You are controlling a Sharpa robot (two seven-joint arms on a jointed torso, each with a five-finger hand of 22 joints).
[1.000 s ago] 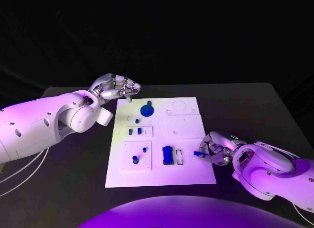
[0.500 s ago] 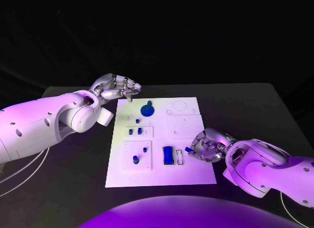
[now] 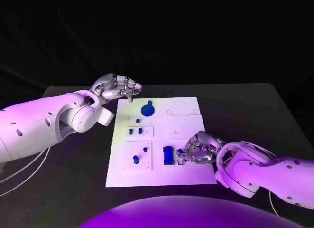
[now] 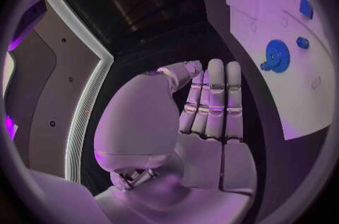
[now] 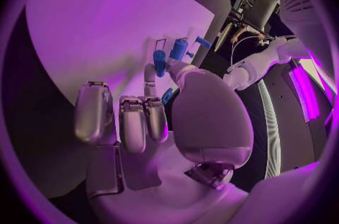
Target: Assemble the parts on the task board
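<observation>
1. A black table (image 3: 253, 109) carries the white task board (image 3: 188, 127).
2. The right hand (image 3: 198, 148) pinches a small blue part (image 5: 160, 60) over the board's near right side, just beside the blue block (image 3: 168, 155), whose long axis runs away from the robot.
3. The left hand (image 3: 116, 87), fingers curled on nothing, hovers off the far left corner.
4. Several parts look seated, including the gear (image 3: 147, 110); the held piece appears unplaced.

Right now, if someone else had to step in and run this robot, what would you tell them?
Right hand pinches a small blue part over the task board, beside the blue block near the board's front edge.
Left hand hangs off the board's far left corner, fingers curled, holding nothing.
Blue gear sits at the far end; small pieces stand mid-left.
Left: seat the held part.
</observation>
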